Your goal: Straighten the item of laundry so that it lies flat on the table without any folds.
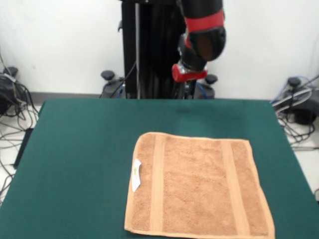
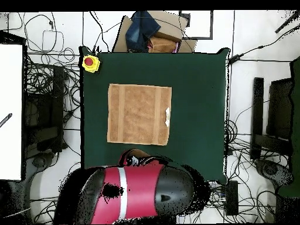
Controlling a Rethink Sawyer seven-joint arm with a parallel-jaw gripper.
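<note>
The square orange-tan terry towel [image 1: 197, 185] lies flat on the dark green felt worktop [image 1: 79, 164], well clear of the raised pincer [image 1: 189, 73], whose grip I cannot tell. A descent straight down from here would not touch the towel.

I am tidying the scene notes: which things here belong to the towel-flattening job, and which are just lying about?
Job:
orange-tan towel, lying flat
green table
robot arm

Lying about:
yellow box with red button, on a table corner
cardboard and dark cloth
floor cables
</note>
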